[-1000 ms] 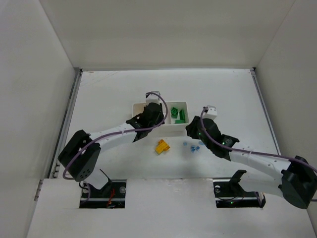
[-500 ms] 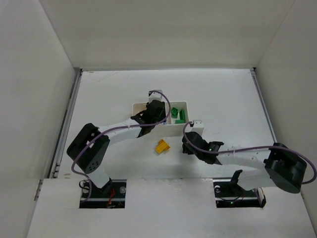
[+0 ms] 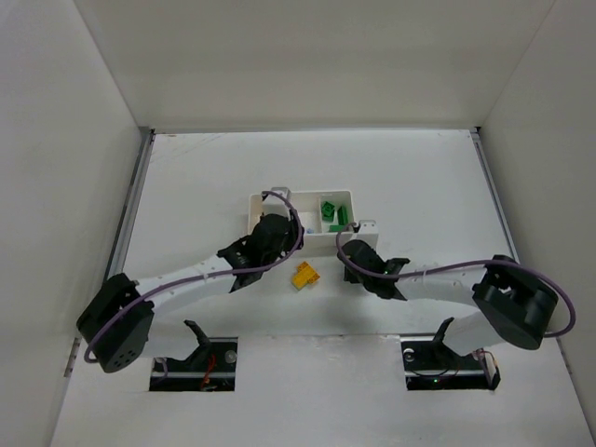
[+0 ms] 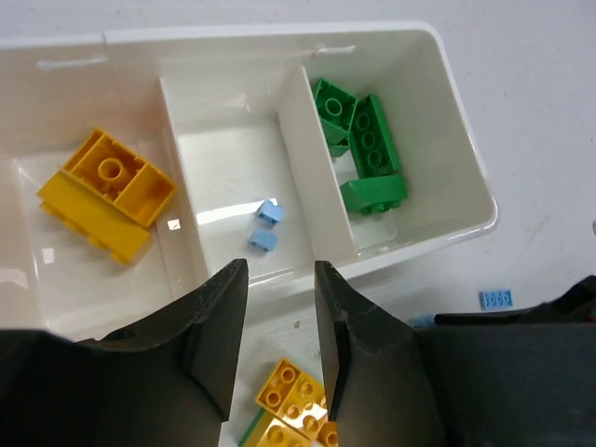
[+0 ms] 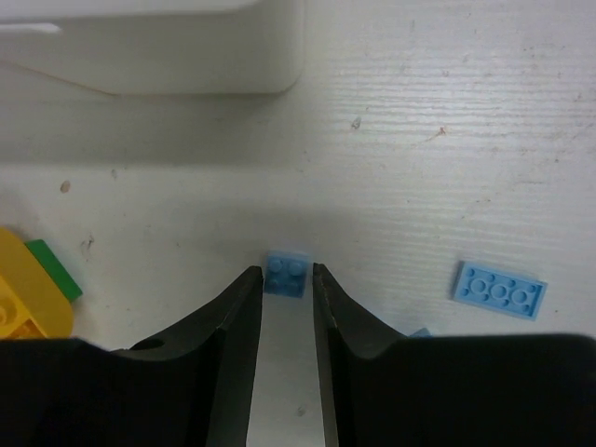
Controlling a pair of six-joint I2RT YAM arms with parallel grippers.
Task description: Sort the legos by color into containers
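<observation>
Pale blue lego [image 5: 287, 276]: tiny, light, rigid, slick; lies flat on the tabletop [image 5: 419, 140] near the white tray [image 5: 149, 47], between the tips of the right gripper [image 5: 287, 272], jaws narrowly apart, unclamped; pinch across opposite side walls.

Seen from above, the left arm [image 3: 265, 240] covers the left compartment of the tray [image 3: 346, 197]. The right arm [image 3: 372, 265] hides the loose blue legos on the table [image 3: 419, 168] just off the tray's near right corner. The pale blue bits [image 3: 307, 230] in the middle compartment are only a speck.

In the left wrist view the tray's left end runs off the picture, and the bottom edge cuts the yellow brick [image 4: 293, 405].

In the right wrist view the tray is a blur. The right pincer [image 5: 287, 272] flanks the small blue brick [image 5: 287, 262]; whether it presses the brick cannot be told.
</observation>
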